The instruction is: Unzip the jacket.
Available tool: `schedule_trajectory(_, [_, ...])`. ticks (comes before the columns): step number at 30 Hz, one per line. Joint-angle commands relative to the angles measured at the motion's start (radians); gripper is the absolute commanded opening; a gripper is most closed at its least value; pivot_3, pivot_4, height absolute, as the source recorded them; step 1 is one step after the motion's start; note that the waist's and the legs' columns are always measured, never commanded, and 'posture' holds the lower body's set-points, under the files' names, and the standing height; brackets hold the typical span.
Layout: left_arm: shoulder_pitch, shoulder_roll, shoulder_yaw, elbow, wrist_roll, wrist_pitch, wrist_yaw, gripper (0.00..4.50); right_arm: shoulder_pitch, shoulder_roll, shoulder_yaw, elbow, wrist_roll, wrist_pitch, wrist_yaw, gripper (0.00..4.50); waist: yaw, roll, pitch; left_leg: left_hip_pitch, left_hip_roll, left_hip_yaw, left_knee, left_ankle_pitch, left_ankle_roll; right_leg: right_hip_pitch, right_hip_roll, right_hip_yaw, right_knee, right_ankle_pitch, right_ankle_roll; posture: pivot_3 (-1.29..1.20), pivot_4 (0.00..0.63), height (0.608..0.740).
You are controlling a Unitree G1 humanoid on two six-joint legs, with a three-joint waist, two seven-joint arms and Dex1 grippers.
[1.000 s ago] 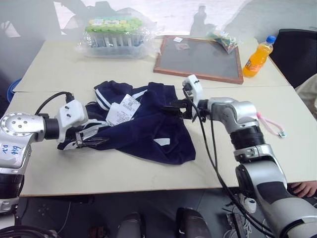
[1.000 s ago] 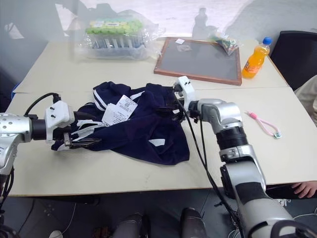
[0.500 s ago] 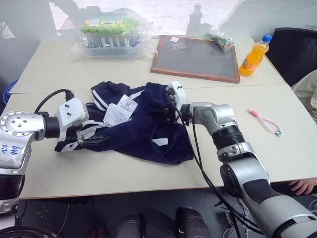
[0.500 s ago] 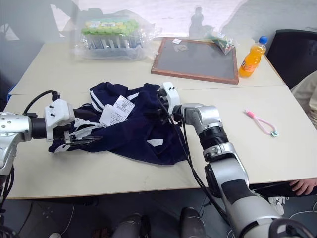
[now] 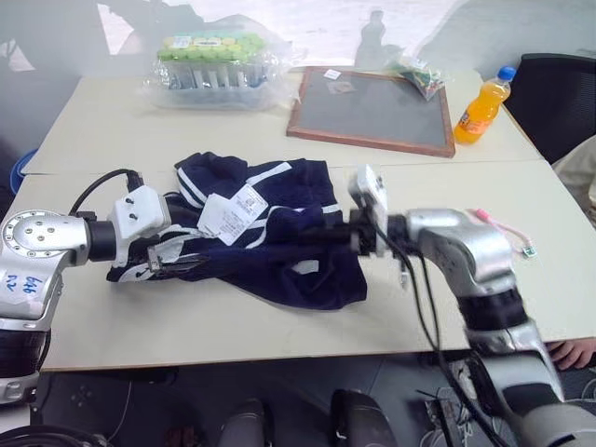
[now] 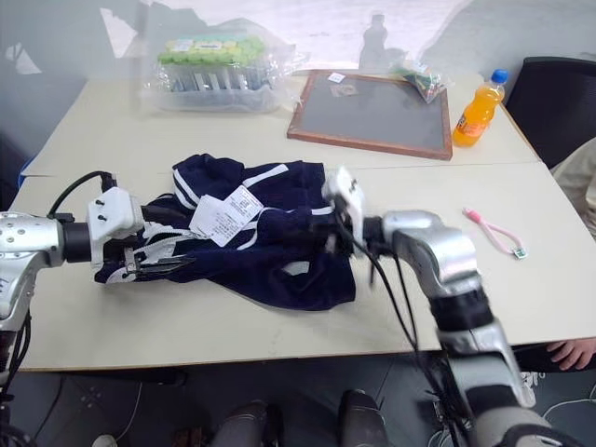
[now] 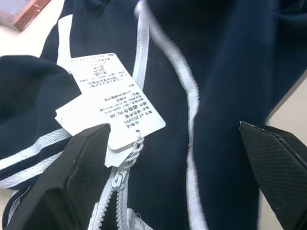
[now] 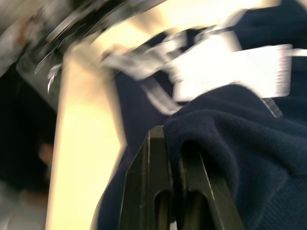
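Head view: the navy track jacket (image 5: 265, 233) lies between both grippers. Left wrist: the left gripper (image 7: 180, 167) gapes wide around the white zipper (image 7: 120, 184). Right wrist: the right gripper (image 8: 175, 153) seems clamped on fabric; next, find the slider.

Navy jacket (image 6: 270, 237) with white paper tags (image 6: 222, 214), crumpled on the bench (image 6: 186, 317). Left end effector (image 6: 154, 264) at its left edge; right end effector (image 6: 321, 240) against its right side. Orange bottle (image 6: 478, 107) far right.
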Motion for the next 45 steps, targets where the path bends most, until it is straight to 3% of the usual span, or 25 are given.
schedule_trajectory(1, [-0.003,0.003,0.02,-0.022,-0.016,-0.004,-0.009,4.5,0.086,-0.08,0.091,-0.186,-0.031,-0.156,0.118,0.02,0.002,0.0,0.0,0.0,0.0,0.001,0.0,0.0,0.0,0.0,0.0,0.001,0.0,0.0,0.0,0.0,0.15,0.74])
schedule_trajectory(9, [-0.01,0.003,0.001,-0.024,-0.015,-0.003,-0.039,4.5,0.145,-0.113,0.145,-0.214,-0.019,-0.148,0.135,0.02,0.007,-0.001,0.0,0.001,0.0,0.001,0.001,0.0,0.0,0.0,0.0,0.002,0.001,0.0,0.0,0.0,0.15,0.74])
schedule_trajectory(13, [-0.025,-0.001,-0.013,-0.016,-0.013,-0.002,-0.052,4.5,0.171,-0.117,0.134,-0.233,0.034,-0.022,0.093,0.96,0.012,-0.003,-0.001,0.001,0.0,0.001,0.001,0.0,0.0,0.001,0.0,0.001,0.001,0.0,0.0,0.0,0.15,0.74])
schedule_trajectory(18, [-0.02,-0.002,-0.024,-0.029,-0.022,0.004,-0.073,4.5,0.222,-0.155,0.093,-0.283,0.05,0.013,0.059,2.7,0.013,-0.004,-0.001,0.001,0.0,0.001,0.001,0.0,0.0,0.001,0.0,0.001,0.001,0.0,0.0,0.0,0.15,0.74])
schedule_trajectory(23, [0.032,-0.001,-0.029,-0.091,-0.038,0.017,-0.094,4.5,0.307,-0.292,-0.011,-0.351,0.004,-0.075,0.05,4.36,0.028,-0.004,-0.001,0.001,0.0,0.001,0.002,0.0,0.0,0.001,0.0,0.002,0.0,0.0,0.0,0.0,0.15,0.74])
schedule_trajectory(24, [0.053,0.004,-0.026,-0.114,-0.043,0.018,-0.1,4.5,0.327,-0.327,-0.036,-0.357,-0.008,-0.104,0.058,4.47,0.03,-0.004,-0.001,0.001,0.0,0.001,0.002,0.0,0.001,0.001,0.0,0.002,0.0,0.0,0.0,0.0,0.15,0.74])
schedule_trajectory(28, [0.222,0.048,0.002,-0.236,-0.007,-0.031,-0.115,4.5,0.402,-0.452,-0.156,-0.302,-0.122,-0.33,0.062,4.47,0.029,-0.004,-0.001,0.002,0.0,0.002,0.001,-0.001,0.001,0.001,0.0,0.003,0.0,0.0,0.0,0.0,0.15,0.74])
schedule_trajectory(32, [0.312,0.053,-0.01,-0.253,0.086,-0.111,-0.058,4.5,0.42,-0.473,-0.132,-0.191,-0.283,-0.624,0.049,4.47,0.03,-0.004,-0.001,0.003,0.001,0.003,0.001,-0.001,0.001,0.001,0.0,0.004,0.0,0.0,0.0,0.0,0.15,0.74])
schedule_trajectory(35, [0.311,0.026,-0.038,-0.247,0.142,-0.132,0.002,4.5,0.372,-0.407,-0.086,-0.123,-0.33,-0.694,0.009,4.47,0.032,-0.005,-0.002,0.004,0.001,0.004,0.002,-0.001,0.001,0.002,0.0,0.004,0.0,0.0,0.0,0.0,0.15,0.74])
schedule_trajectory(39, [0.312,0.001,-0.077,-0.239,0.237,-0.16,0.079,4.5,0.294,-0.343,0.03,0.014,-0.464,-0.92,0.003,4.47,0.03,-0.005,-0.002,0.004,0.0,0.004,0.002,-0.001,0.001,0.002,0.0,0.004,0.0,0.0,0.0,0.0,0.15,0.74])
schedule_trajectory(45, [0.329,-0.011,-0.114,-0.223,0.307,-0.174,0.127,4.5,0.152,-0.199,0.129,0.22,-0.534,-1.031,-0.025,4.47,0.028,-0.005,-0.002,0.004,0.001,0.004,0.002,-0.001,0.001,0.002,0.0,0.004,0.001,0.0,0.0,0.0,0.15,0.74])
